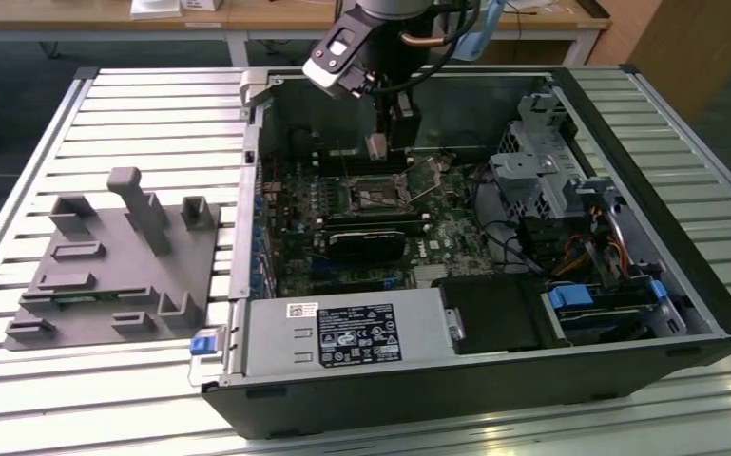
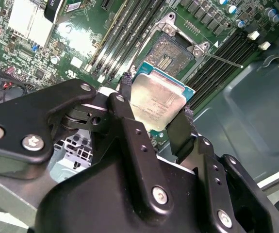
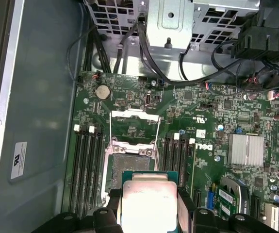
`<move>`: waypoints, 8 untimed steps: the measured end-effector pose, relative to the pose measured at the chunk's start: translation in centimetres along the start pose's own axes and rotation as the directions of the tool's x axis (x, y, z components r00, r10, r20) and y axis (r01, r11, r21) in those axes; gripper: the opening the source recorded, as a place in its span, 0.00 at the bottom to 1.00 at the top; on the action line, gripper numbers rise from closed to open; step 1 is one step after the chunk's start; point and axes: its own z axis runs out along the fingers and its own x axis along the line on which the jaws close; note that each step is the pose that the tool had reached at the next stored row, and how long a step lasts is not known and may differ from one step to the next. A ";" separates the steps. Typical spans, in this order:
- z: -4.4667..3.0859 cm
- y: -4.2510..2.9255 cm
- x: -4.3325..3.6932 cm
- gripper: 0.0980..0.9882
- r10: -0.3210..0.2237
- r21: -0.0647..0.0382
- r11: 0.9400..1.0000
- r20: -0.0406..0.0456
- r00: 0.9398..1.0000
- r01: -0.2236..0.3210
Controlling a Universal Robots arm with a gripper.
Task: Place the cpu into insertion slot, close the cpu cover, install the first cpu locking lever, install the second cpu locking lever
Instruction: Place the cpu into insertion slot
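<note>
While near the one insertion slot [image 2: 171, 53], one cpu [image 2: 159, 106] in the hand [image 2: 157, 98].

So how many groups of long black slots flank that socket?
2: the first bank lies along one side of the insertion slot, the second bank along the opposite side. More may be hidden.

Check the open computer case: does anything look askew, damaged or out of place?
Nothing stands out. The black tool holds the flat silvery-grey square chip near the open dark square socket, not yet seated.
</note>
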 end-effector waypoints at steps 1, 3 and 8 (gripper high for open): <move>0.04 0.00 0.00 0.50 0.000 0.000 1.000 0.000 1.000 0.000; 0.13 -0.01 0.00 0.50 0.000 0.000 1.000 0.001 1.000 0.000; 0.37 -0.03 -0.01 0.50 0.005 0.000 1.000 0.002 1.000 -0.005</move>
